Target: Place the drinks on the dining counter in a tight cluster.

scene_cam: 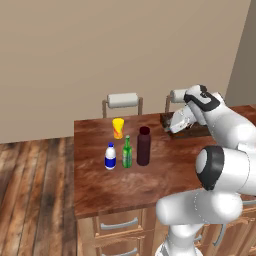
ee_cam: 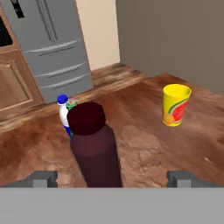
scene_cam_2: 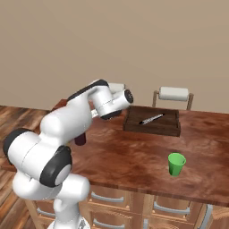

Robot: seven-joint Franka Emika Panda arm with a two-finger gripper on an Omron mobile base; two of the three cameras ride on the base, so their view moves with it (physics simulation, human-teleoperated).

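Four drinks stand upright on the reddish-brown dining counter (scene_cam: 100, 186): a yellow cup (scene_cam: 118, 128) with a red mark at the back, and in front of it a row of white bottle (scene_cam: 110, 157), slim green bottle (scene_cam: 127, 152) and dark maroon bottle (scene_cam: 144, 146). My gripper (scene_cam: 169, 127) hovers open to the right of the maroon bottle, apart from it. In the hand view the maroon bottle (ee_cam: 94, 146) rises close ahead between the spread fingertips (ee_cam: 43, 178), half hiding the white bottle (ee_cam: 64, 111). The yellow cup (ee_cam: 176, 105) stands off to the right.
A dark wooden tray (scene_cam_2: 172, 127) holding a pen (scene_cam_2: 151, 119) lies at the counter's back, and a green cup (scene_cam_2: 176, 163) stands near the front. White rolls (scene_cam: 122, 100) on wooden frames sit behind the far edge. A steel fridge (ee_cam: 57, 48) stands beyond.
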